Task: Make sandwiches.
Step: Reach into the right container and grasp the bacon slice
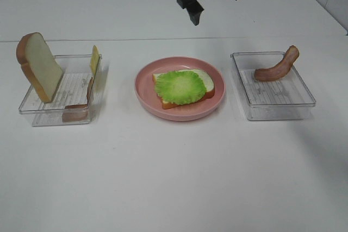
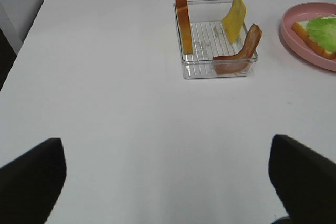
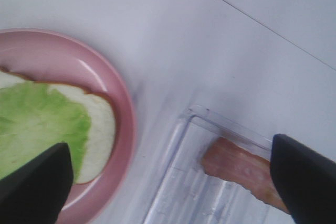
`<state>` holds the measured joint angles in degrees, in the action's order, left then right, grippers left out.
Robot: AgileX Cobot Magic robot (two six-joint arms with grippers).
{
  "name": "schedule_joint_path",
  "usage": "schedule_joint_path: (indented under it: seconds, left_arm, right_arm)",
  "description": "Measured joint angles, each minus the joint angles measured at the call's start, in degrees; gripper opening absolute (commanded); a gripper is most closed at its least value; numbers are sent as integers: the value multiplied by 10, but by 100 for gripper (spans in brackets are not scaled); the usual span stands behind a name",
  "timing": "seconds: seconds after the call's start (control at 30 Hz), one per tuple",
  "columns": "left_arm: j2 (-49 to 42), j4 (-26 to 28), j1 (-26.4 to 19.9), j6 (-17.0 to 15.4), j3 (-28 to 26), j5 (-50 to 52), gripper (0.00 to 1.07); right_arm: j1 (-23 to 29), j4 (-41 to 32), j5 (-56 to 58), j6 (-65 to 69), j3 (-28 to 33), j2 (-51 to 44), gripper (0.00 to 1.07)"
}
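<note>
Right claw (image 3: pixel 168 182) released, empty, high over worktop (image 1: pixel 163 177) near pink plate (image 1: pixel 185 114) and right tray (image 1: pixel 277 104); left claw (image 2: pixel 168 182) released too. Lettuce-topped bread (image 1: pixel 182 87) flat on plate. Bacon (image 1: pixel 277 68) probably light, rubbery, slippery; best pinched across raised end propped on tray rim

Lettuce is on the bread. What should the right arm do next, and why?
Probably lower the open right gripper onto the bacon strip in the right-hand tray: the lettuce on the plate has nothing on it, and that strip lies nearest this gripper.
</note>
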<state>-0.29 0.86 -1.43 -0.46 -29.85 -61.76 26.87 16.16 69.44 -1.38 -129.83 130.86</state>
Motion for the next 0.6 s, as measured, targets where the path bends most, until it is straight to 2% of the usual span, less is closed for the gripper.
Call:
schedule_joint_path:
  seconds: [0.03, 0.1, 0.13, 0.23, 0.4, 0.6]
  left_arm:
    - [0, 0, 0, 0, 0, 0, 98]
    - [0, 0, 0, 0, 0, 0, 98]
    - [0, 0, 0, 0, 0, 0, 98]
    - [0, 0, 0, 0, 0, 0, 98]
    - [0, 0, 0, 0, 0, 0, 98]
    - [0, 0, 0, 0, 0, 0, 98]
  right_arm:
    - [-25, -1, 2, 0, 0, 0, 100]
    - [-39, -4, 2, 0, 0, -1, 100]
    - [-70, -9, 2, 0, 0, -1, 100]
    - [-97, -19, 2, 0, 0, -1, 100]
    - [-181, -64, 2, -1, 0, -1, 100]
    - [-232, -97, 3, -1, 0, -1, 100]
